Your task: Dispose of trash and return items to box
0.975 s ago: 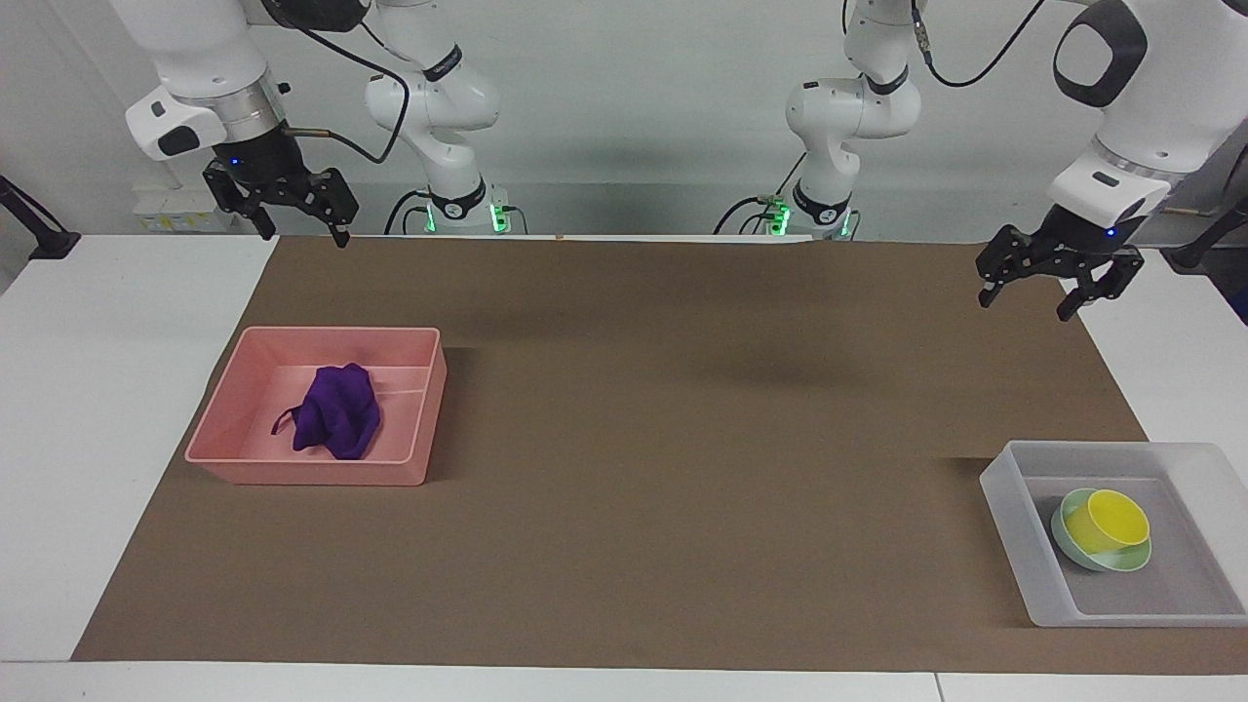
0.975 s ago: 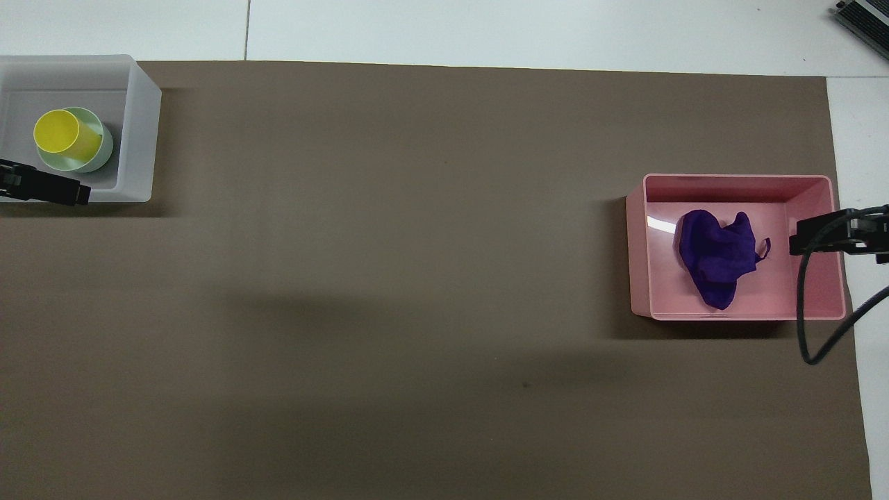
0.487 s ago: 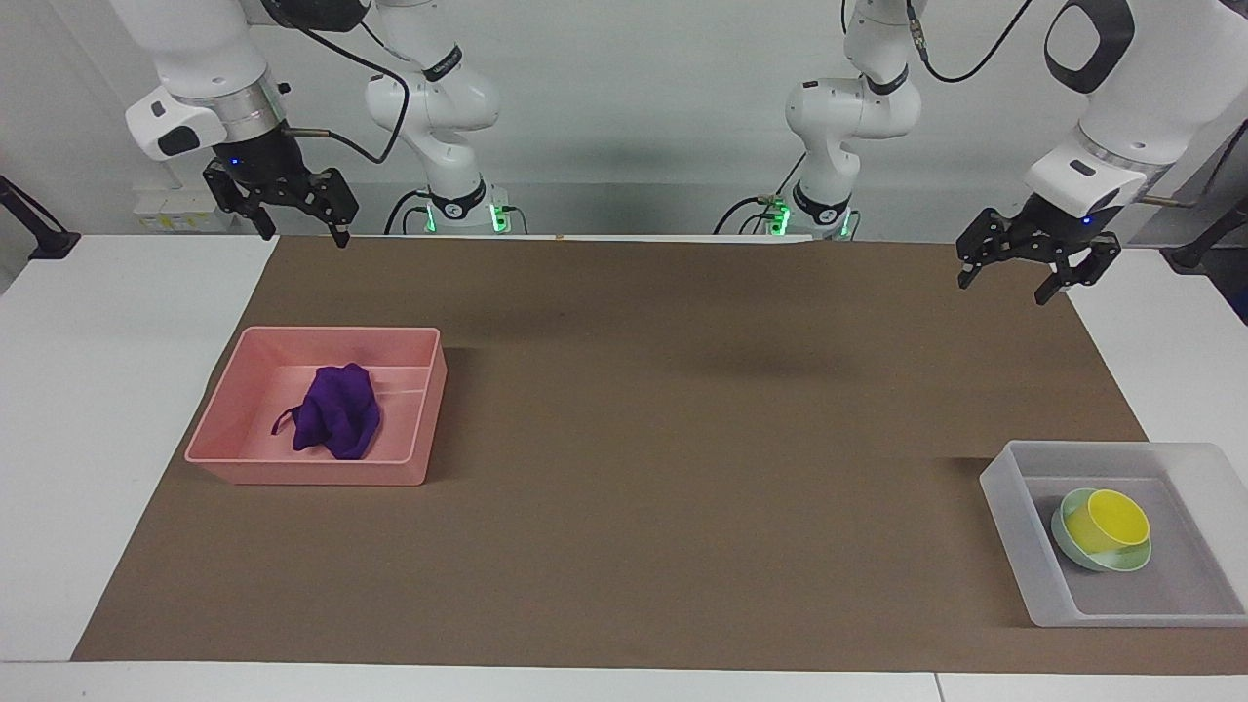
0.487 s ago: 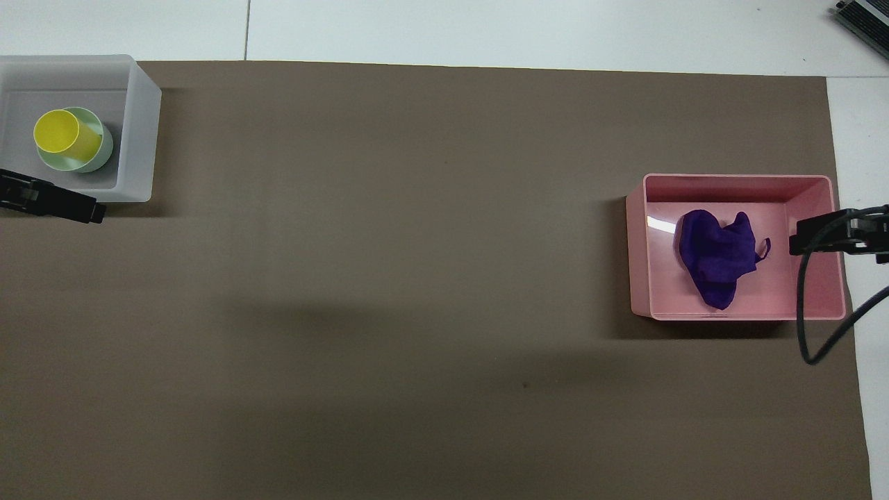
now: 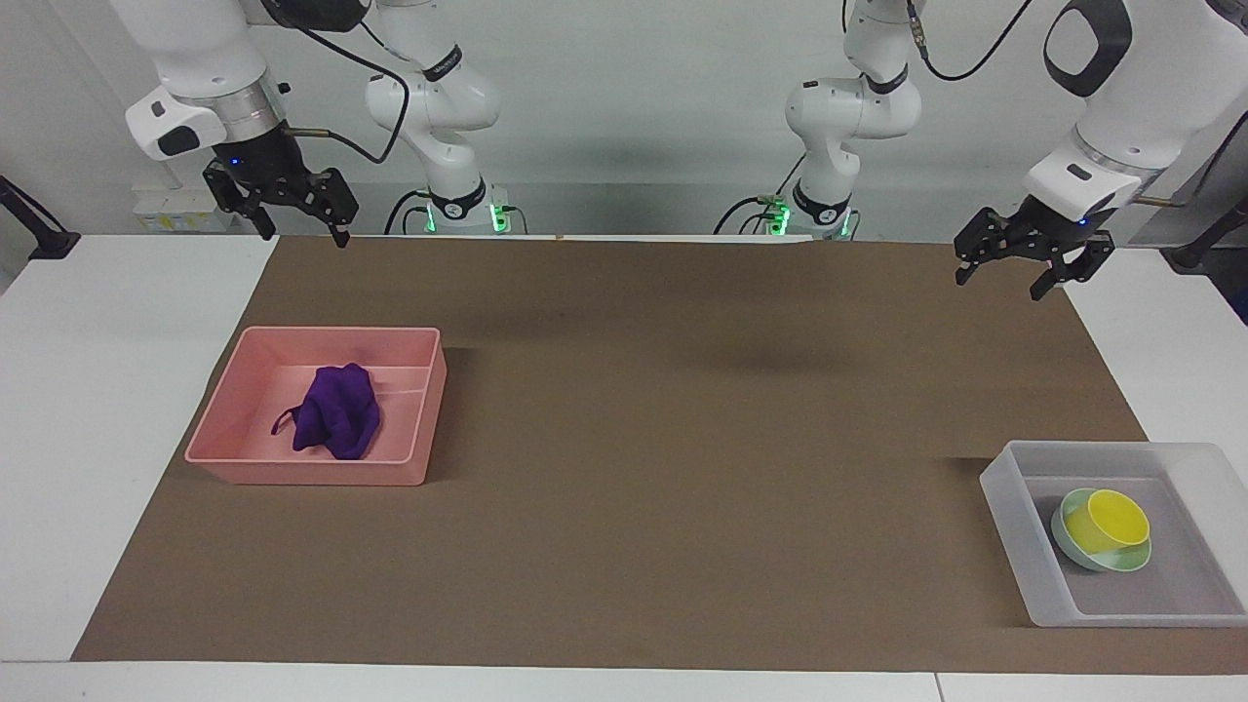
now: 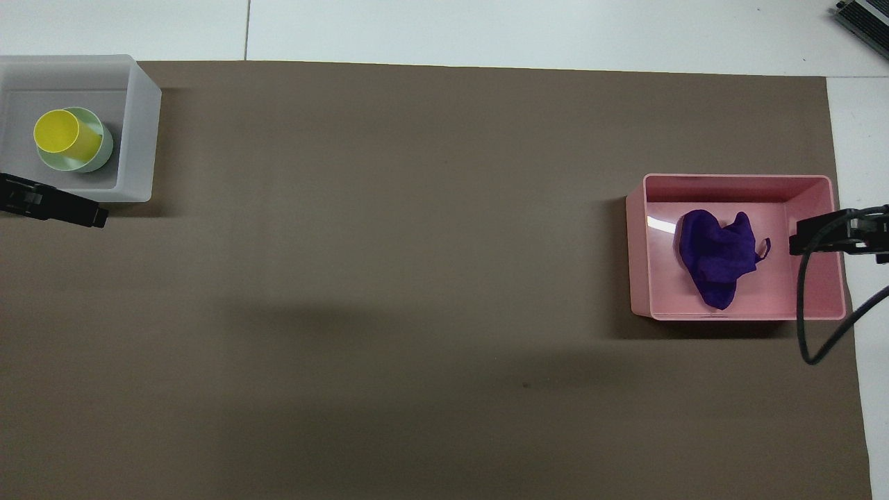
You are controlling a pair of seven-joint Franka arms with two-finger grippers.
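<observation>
Status: purple cloth [image 5: 336,411] lies wadded in pink bin [image 5: 230,454], on the bin floor, toward the right arm's end of the counter [image 5: 58,390]. Bin sits on brown mat [image 5: 682,439].

Yellow cup [image 5: 1107,522] stands inside green bowl [image 5: 1071,548], cup tilted w/ its mouth showing. Bowl rests on floor of frosted white box [image 5: 1004,507], at the left arm's end of the counter, farther from the robots than the bin. Box sits at the mat's corner, partly over its edge.

Left gripper [image 5: 1006,271]: up in the air over the mat's edge at the left arm's end, well apart from the box, nothing held. Fingers apart. In overhead view one finger [image 6: 66,208] shows just by the box's wall nearer the robots.

Right gripper [image 5: 302,216]: raised well above the bin. Fingers apart, nothing between them. Overhead view shows its tip [image 6: 826,236] and a black cable [image 6: 806,305] overlapping the bin's end wall.
</observation>
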